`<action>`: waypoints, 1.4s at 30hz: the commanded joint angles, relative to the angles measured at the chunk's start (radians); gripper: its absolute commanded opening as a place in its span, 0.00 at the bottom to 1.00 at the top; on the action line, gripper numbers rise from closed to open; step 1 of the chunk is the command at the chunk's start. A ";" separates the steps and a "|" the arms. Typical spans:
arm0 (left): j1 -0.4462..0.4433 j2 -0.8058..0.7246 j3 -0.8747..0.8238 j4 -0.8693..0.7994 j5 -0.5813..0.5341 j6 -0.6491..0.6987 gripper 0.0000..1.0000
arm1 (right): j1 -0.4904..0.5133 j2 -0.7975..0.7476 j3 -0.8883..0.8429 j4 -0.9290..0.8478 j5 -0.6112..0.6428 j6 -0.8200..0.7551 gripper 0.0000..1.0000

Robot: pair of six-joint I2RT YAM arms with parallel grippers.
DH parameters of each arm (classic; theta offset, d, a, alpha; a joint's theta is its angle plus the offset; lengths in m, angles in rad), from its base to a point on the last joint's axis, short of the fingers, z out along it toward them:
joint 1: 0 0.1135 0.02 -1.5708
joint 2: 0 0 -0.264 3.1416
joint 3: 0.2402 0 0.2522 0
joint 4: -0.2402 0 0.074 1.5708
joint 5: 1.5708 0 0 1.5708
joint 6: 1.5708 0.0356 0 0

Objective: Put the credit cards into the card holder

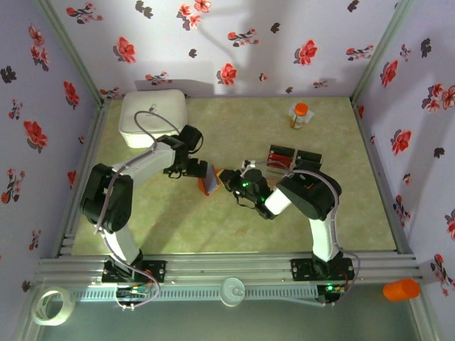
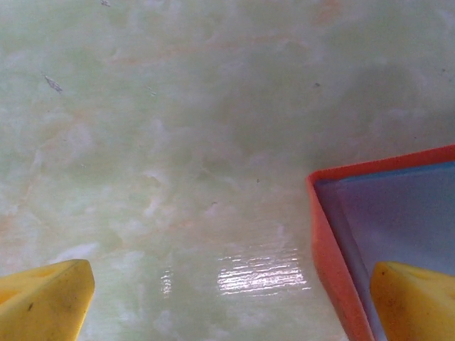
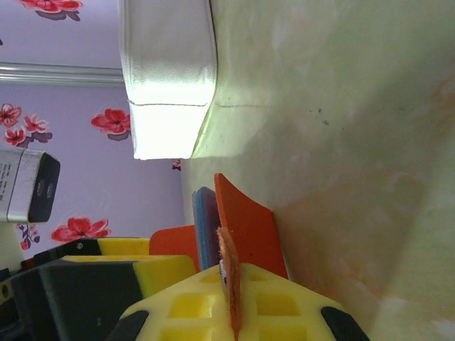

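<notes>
Clamping one flap of the flat orange-red folding card holder [image 3: 245, 227], right hand [image 3: 229, 305] readies it; left hand [image 2: 231, 298] gapes apart; thin red and black credit cards [image 1: 284, 155] lie unloaded.

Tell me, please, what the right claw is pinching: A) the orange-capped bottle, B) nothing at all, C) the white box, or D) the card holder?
D: the right wrist view shows the right claw shut on an orange flap of the card holder, its blue pocket alongside.
</notes>
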 commanded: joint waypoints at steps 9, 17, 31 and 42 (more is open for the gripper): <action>-0.013 0.053 -0.016 0.024 0.001 0.026 1.00 | 0.055 0.004 -0.053 0.031 0.166 -0.009 0.02; -0.024 0.055 -0.016 0.025 0.007 0.022 1.00 | 0.105 0.009 -0.072 0.028 0.276 0.016 0.05; -0.023 0.054 -0.024 0.051 -0.030 0.067 1.00 | 0.110 -0.177 -0.109 -0.158 0.354 -0.074 0.50; -0.023 0.024 -0.051 0.083 -0.029 0.081 1.00 | 0.112 -0.295 -0.012 -0.464 0.290 -0.199 0.48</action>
